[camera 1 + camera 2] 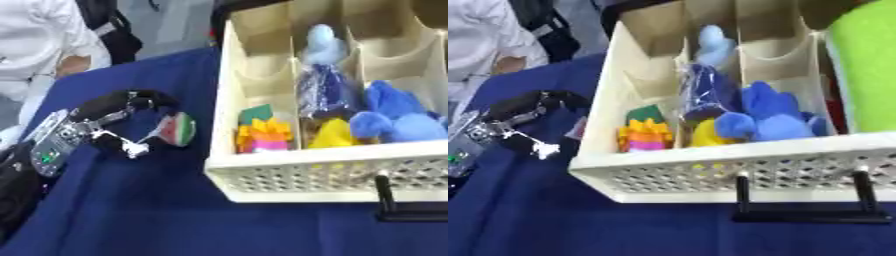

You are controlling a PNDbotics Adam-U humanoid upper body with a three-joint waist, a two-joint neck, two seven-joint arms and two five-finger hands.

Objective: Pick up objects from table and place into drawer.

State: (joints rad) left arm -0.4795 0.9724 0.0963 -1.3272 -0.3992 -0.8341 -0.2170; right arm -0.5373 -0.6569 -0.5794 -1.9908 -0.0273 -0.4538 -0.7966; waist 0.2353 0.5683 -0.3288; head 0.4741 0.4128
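Observation:
My left hand (105, 117) reaches in from the left over the blue table. Its fingers are curled round a small watermelon-slice toy (180, 129), red with a green rind, held just left of the drawer. The drawer (297, 172) is a white perforated basket with cream dividers. A yellow, pink and green toy (262, 134) lies in its front-left compartment. The middle one holds a dark blue bag (325, 90), a pale blue piece (322, 42) and a yellow piece (332, 134). A blue plush (398, 116) fills the right compartment. The right hand shows in neither view.
A black handle bar (802, 216) stands out from the drawer's front wall. A bright green surface (868, 65) rises at the right edge beside the drawer. Blue cloth (175, 215) covers the table in front.

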